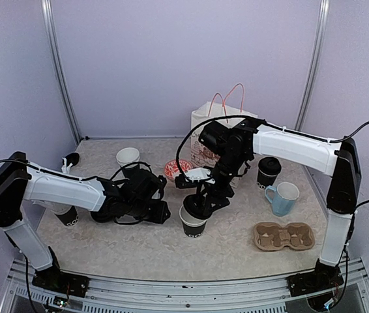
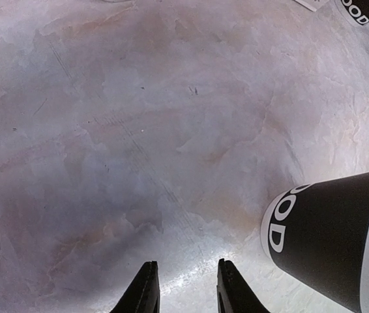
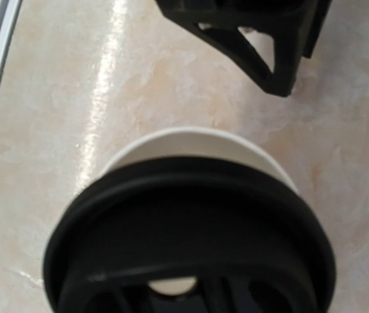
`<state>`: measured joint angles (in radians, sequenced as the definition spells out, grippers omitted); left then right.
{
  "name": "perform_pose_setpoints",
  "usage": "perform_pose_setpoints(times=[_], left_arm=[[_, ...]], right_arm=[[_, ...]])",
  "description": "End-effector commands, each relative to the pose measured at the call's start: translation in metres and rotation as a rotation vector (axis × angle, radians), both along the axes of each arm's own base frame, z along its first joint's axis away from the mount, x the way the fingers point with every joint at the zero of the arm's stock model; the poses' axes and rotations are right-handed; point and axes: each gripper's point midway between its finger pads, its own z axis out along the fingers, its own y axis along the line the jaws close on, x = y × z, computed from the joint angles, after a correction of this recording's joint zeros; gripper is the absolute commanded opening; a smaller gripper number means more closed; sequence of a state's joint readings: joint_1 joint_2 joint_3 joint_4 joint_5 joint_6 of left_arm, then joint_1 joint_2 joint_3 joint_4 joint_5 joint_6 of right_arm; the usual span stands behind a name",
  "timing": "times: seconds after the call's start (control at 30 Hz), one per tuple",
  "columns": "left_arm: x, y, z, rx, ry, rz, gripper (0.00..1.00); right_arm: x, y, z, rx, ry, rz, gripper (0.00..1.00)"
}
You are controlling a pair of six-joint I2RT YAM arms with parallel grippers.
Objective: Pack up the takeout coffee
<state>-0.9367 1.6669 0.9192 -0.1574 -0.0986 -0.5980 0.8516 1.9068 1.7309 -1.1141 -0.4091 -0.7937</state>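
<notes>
An open black paper cup [image 1: 193,223] with a white inside stands at the table's middle. My right gripper [image 1: 202,200] is shut on a black plastic lid [image 3: 191,241] and holds it just over the cup's white rim [image 3: 191,140]; its fingers reach down to the lid from above. My left gripper [image 2: 188,290] is open and empty, low over the table just left of that cup [image 2: 331,241]. A second black cup [image 1: 268,171] with its lid on stands at the right, and its base shows in the left wrist view [image 2: 367,10].
A cardboard cup carrier [image 1: 284,236] lies front right. A light-blue mug [image 1: 282,197] stands behind it. A white paper bag [image 1: 212,134], a white cup [image 1: 128,157] and a red patterned bowl [image 1: 176,169] are at the back. Another black cup [image 1: 67,216] stands under my left arm.
</notes>
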Motion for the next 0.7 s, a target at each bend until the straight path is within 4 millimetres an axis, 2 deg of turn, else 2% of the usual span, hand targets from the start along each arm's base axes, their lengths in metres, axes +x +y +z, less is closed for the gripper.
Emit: perform_pose_setpoints(times=[0.0,0.47,0.67], left_arm=[[0.001,0.005,-0.004,0.005,-0.001,0.007,0.31],[0.000,0.011,-0.015,0.004,0.020,0.012,0.31],[-0.002,0.013,-0.019,0.004,0.030,0.014,0.31]], right_arm=[[-0.006,0.005,-0.002,-0.017,0.011,0.020,0.69],[-0.009,0.016,-0.012,-0.043,0.028,0.038,0.69],[-0.010,0.021,-0.018,-0.079,0.016,0.035,0.74]])
